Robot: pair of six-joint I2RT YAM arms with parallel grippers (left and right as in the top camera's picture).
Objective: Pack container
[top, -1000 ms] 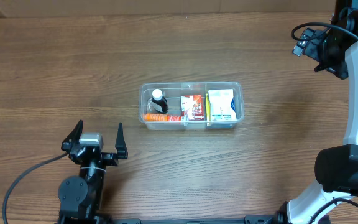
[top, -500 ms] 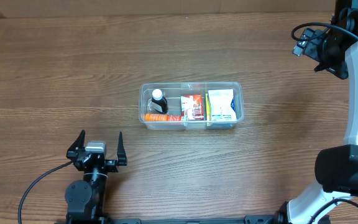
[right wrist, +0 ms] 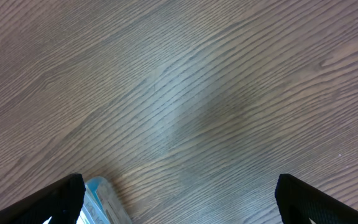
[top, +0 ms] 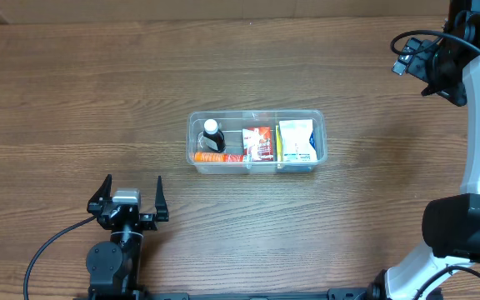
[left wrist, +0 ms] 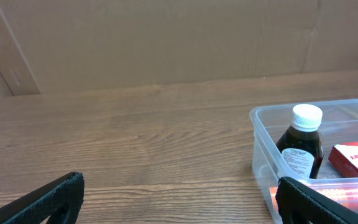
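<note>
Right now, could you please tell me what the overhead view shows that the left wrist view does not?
Only overhead: the whole container, its green-and-white box and the right arm. Only left wrist: the printed label on the dark bottle. Both: that white-capped bottle, the red box and the open left gripper.

Brown wood-grain table fills overhead frame. Plain cardboard wall spans upper half of left wrist view, behind table.
</note>
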